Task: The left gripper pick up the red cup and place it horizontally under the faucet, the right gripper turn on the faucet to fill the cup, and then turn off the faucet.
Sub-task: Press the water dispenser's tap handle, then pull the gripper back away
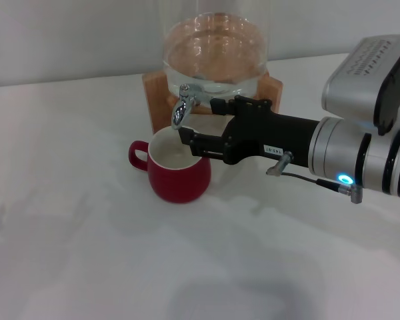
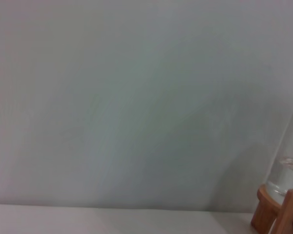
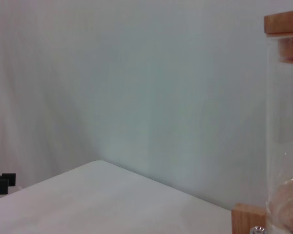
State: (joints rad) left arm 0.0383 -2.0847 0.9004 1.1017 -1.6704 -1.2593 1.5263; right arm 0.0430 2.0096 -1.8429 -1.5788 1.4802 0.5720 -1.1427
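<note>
Where the chrome faucet (image 1: 182,107) juts out near the frame's top centre, the glossy red cup (image 1: 177,168) stands upright just beneath it, cream inside, handle pointing left. The right gripper (image 1: 185,133) reaches in from the right beside the spout; its fingers are spread open.

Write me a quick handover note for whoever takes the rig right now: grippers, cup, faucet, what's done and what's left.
Right gripper: reaching in from the right, fingertips at the faucet; it is open, not gripping the lever.
Left gripper: out of the head view; its wrist camera sees only wall and the edge of the wooden stand.
Red cup: upright on the table directly under the faucet, handle toward the robot's left. No water stream visible; fill level cannot be told.
Done: cup placed.
Left: confirm filling, then make sure the faucet ends up shut and pull the right arm back.
</note>
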